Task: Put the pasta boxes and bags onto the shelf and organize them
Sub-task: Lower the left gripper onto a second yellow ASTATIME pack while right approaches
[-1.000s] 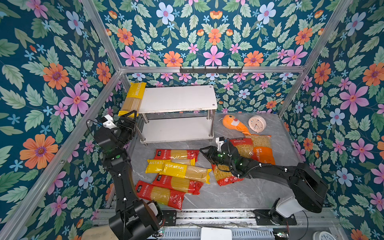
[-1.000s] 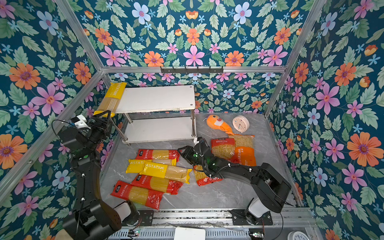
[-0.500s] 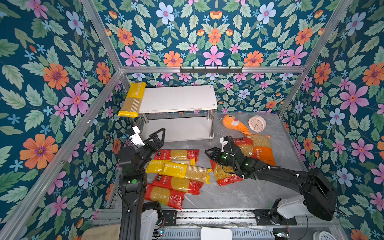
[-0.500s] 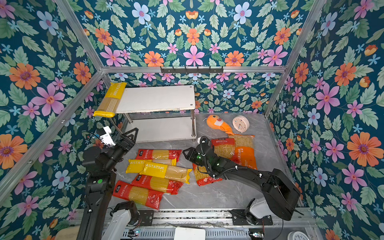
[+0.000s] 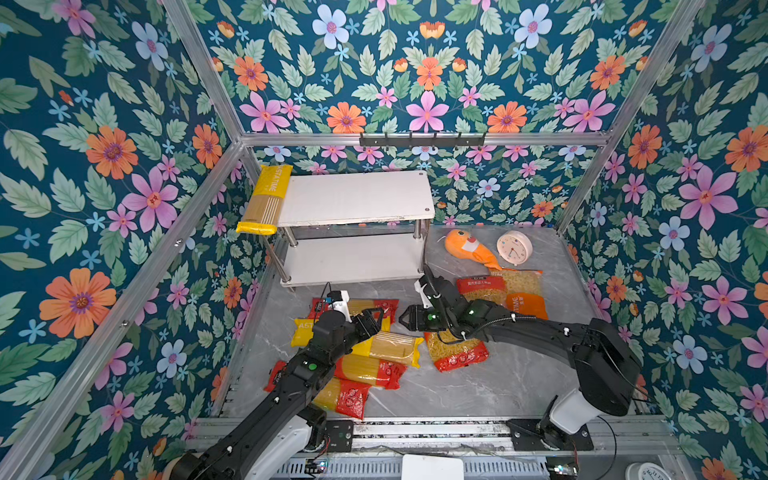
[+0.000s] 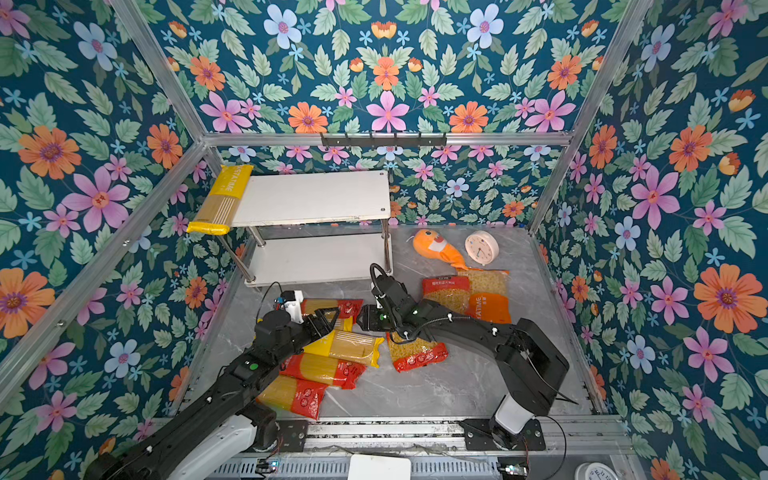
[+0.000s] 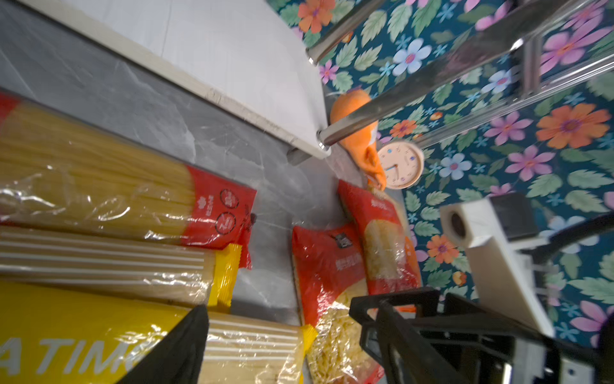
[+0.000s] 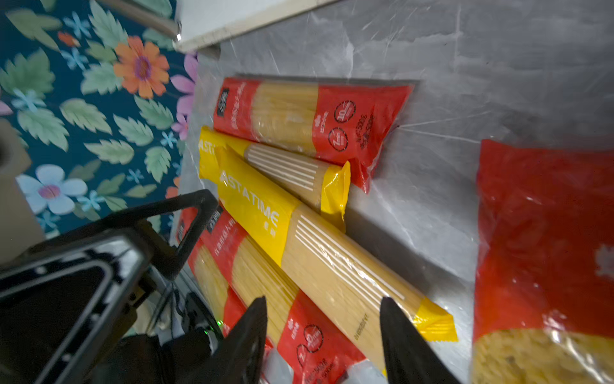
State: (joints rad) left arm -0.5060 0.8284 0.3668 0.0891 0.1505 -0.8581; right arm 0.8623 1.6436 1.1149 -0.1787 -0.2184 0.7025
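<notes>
Left gripper: back from shelf, jaws apart over 6 o'clock spaghetti pile; next pickup.
Right gripper: jaws apart, empty.

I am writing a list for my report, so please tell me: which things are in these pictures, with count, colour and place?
shelf: one, white boards with chrome posts, back left of the table
yellow spaghetti packs: three, yellow; one overhanging the shelf's top board at its left end, two in the pile before the shelf
red spaghetti packs: three, red, same pile
red short-pasta bags: two, red, right of the pile
orange bag: one, orange, against the farther red bag
plush fish: one, orange, right of the shelf
clock: one, cream, beside the fish
hook rail: one, black, back wall
table: one, grey marble
left gripper: one, black, open over the pile
right gripper: one, black, open over a yellow pack's end
</notes>
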